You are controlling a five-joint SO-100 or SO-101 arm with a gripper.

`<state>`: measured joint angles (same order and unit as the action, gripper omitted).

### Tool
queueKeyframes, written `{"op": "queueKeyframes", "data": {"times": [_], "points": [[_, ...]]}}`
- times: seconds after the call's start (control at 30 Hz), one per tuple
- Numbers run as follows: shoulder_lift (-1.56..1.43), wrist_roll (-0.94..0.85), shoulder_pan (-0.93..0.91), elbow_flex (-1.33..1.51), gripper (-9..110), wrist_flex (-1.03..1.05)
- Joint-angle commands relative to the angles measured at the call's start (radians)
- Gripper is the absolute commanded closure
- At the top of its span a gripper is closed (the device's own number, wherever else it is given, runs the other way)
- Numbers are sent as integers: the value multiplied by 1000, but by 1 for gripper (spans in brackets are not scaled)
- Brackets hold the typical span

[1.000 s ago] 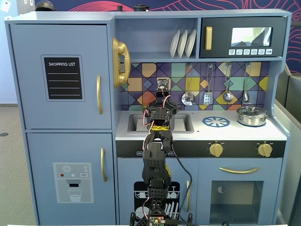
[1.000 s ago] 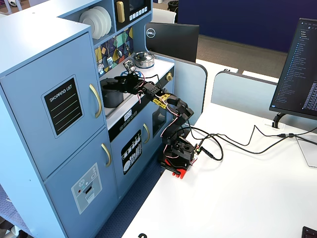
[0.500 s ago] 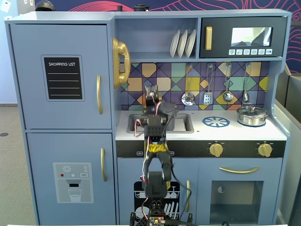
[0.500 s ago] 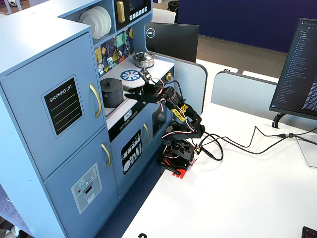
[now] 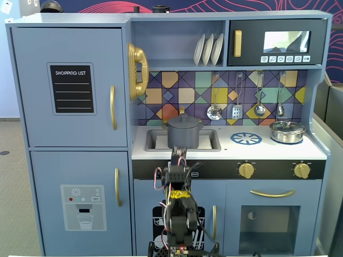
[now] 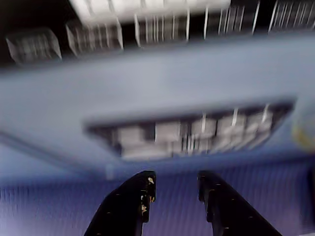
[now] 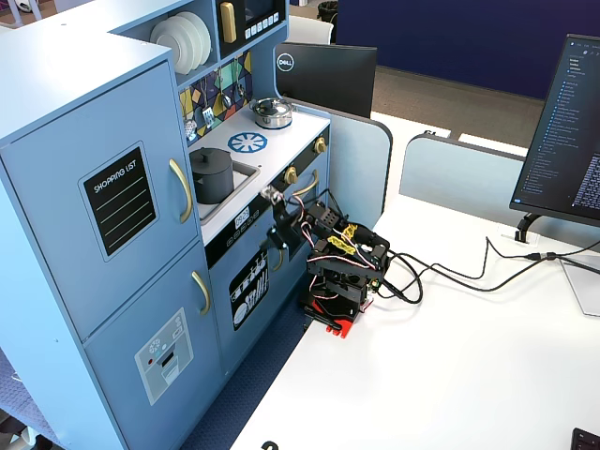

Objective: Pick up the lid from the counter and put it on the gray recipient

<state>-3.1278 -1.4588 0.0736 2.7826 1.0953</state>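
The matte dark gray pot (image 5: 185,135) stands in the sink recess of the pale counter (image 5: 230,150). The dark gray lid (image 5: 184,121) with its small knob sits flat on top of the pot. Both also show in a fixed view, the pot (image 7: 212,178) with the lid (image 7: 208,155) on it. My gripper (image 5: 177,155) is in front of the counter's front edge, just below the pot and apart from it. In the blurred wrist view my gripper (image 6: 176,184) is open and empty, with black fingers (image 6: 138,201) before a blue panel.
A shiny silver lidded pot (image 5: 287,131) stands at the counter's right, beside the blue-and-white burner print (image 5: 246,138). Utensils (image 5: 236,111) hang on the back wall. The arm's base (image 7: 337,281) stands on a white table, with cables trailing right toward a monitor (image 7: 567,141).
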Motion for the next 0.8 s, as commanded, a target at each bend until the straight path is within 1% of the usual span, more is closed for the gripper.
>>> {"op": "queueKeyframes", "data": {"times": [0.0,0.1,0.27,0.4,0.47,0.53,0.6,0.7,0.77], "points": [[-48,-6,20,35,102,130],[-48,37,31,87,102,213],[-48,11,37,218,102,236],[-48,32,46,218,101,287],[-48,2,44,218,95,353],[-49,-44,41,218,93,431],[-49,-17,31,218,93,430],[-49,-57,34,218,93,433],[-49,-52,31,218,93,433]]}}
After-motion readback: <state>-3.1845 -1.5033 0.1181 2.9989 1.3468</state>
